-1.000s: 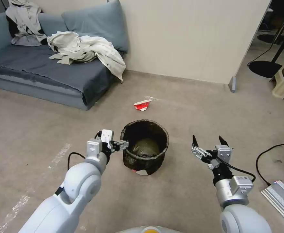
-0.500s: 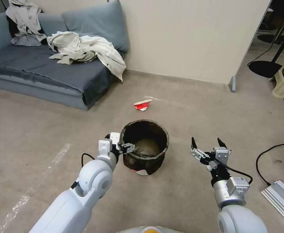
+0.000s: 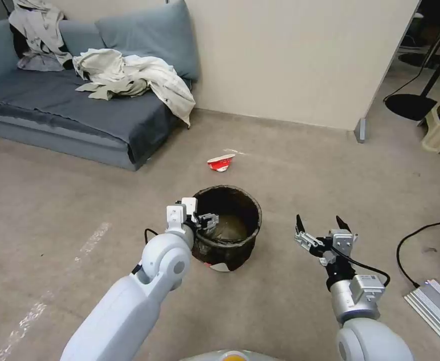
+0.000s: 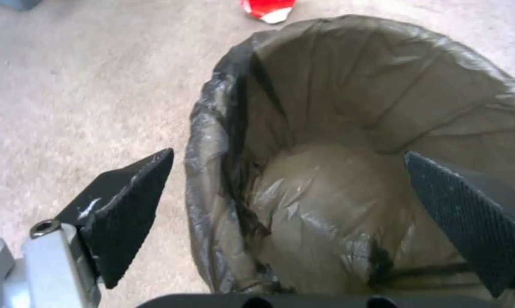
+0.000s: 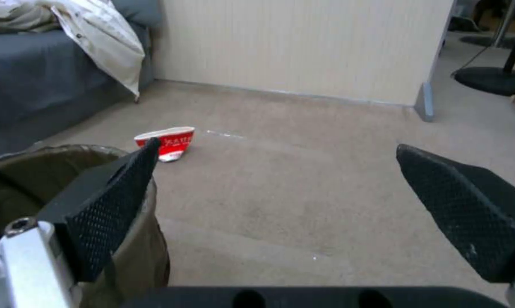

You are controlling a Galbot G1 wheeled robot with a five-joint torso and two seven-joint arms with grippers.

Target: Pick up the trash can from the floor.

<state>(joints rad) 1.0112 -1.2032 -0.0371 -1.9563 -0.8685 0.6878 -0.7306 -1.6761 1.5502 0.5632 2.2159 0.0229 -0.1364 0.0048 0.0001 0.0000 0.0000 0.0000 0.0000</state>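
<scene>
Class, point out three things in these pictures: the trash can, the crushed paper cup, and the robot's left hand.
trash can (image 3: 240,200): head view, far rim with the bag folded over it.
paper cup (image 3: 221,163): head view, its red side.
left hand (image 4: 280,214): left wrist view, midway between its fingertips, astride the can's rim.

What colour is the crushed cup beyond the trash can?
Red and white crushed paper cup, clearest in the right wrist view.

White trash can wears a crinkled brown-black bag; beige-grey floor.

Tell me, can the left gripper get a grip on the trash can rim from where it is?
Probably yes. The left gripper is open and straddles the left rim of the trash can, one finger outside the wall and one inside, with nothing between them but the bag-covered rim.
</scene>
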